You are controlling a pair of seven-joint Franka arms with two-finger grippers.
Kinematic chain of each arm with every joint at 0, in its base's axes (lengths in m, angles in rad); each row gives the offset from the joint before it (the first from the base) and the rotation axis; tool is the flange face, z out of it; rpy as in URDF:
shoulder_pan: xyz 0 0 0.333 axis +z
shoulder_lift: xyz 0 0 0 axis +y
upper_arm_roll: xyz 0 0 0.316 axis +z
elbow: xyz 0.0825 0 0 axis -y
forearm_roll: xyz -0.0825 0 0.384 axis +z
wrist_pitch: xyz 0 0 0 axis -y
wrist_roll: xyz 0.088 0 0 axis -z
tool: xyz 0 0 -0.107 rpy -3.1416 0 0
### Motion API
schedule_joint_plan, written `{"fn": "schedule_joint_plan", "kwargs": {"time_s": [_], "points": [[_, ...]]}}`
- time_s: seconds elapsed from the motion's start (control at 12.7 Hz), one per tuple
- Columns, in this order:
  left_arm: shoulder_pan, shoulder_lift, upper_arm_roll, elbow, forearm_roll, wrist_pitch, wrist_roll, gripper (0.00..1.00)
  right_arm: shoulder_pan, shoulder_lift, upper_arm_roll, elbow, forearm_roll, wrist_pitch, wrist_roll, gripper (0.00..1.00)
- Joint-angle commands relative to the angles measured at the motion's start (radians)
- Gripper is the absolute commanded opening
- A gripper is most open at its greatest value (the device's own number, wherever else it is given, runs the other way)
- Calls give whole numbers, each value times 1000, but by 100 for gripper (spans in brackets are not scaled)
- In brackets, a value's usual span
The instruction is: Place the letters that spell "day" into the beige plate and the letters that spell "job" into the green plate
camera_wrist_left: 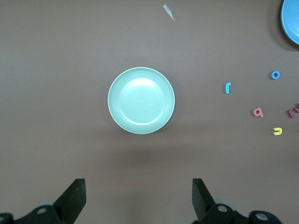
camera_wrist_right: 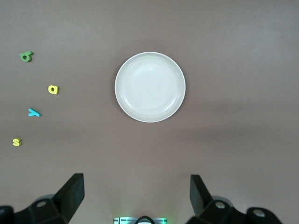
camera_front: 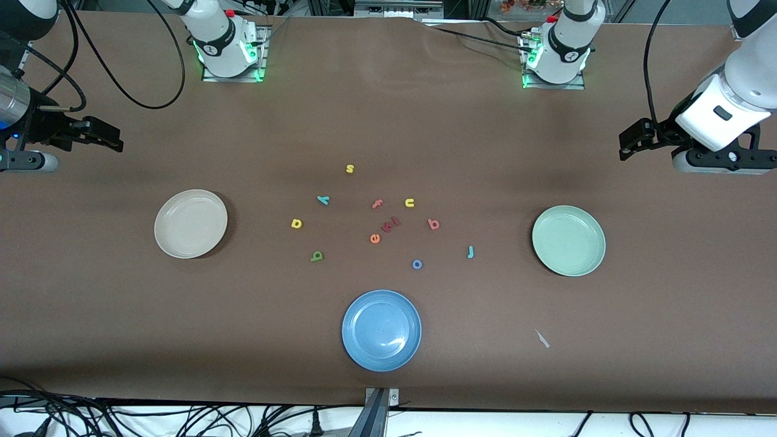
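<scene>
The beige plate point(camera_front: 190, 223) point(camera_wrist_right: 150, 87) lies bare toward the right arm's end, the green plate point(camera_front: 569, 240) point(camera_wrist_left: 141, 100) toward the left arm's end. Between them lie the yellow a point(camera_front: 296, 224) point(camera_wrist_right: 53, 89), green d point(camera_front: 317, 256) point(camera_wrist_right: 26, 56), teal y point(camera_front: 323, 199) point(camera_wrist_right: 34, 112), teal j point(camera_front: 470, 252) point(camera_wrist_left: 227, 87), blue o point(camera_front: 417, 264) point(camera_wrist_left: 275, 74) and red b point(camera_front: 433, 224) point(camera_wrist_left: 258, 112). My right gripper point(camera_front: 115, 138) point(camera_wrist_right: 136, 193) hangs open and holds nothing, high over the table's right-arm end. My left gripper point(camera_front: 624, 145) point(camera_wrist_left: 138, 196) hangs open, likewise holding nothing, over the left-arm end.
A blue plate point(camera_front: 381, 329) lies nearer the front camera than the letters. Among the letters are a yellow s point(camera_front: 349, 169), yellow u point(camera_front: 410, 203), pink f point(camera_front: 377, 204), orange e point(camera_front: 374, 238) and dark red letters point(camera_front: 391, 224). A pale scrap point(camera_front: 542, 338) lies near the green plate.
</scene>
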Motion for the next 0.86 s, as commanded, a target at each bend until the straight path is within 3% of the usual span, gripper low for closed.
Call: {"fn": "schedule_joint_plan", "kwargs": {"time_s": [0.0, 0.78], "points": [[7, 10, -7, 28, -2, -22, 7, 100, -3, 0, 4, 0, -1, -11, -1, 100], [-7, 14, -8, 30, -1, -24, 16, 100, 14, 13, 14, 2, -7, -43, 0, 100]]}}
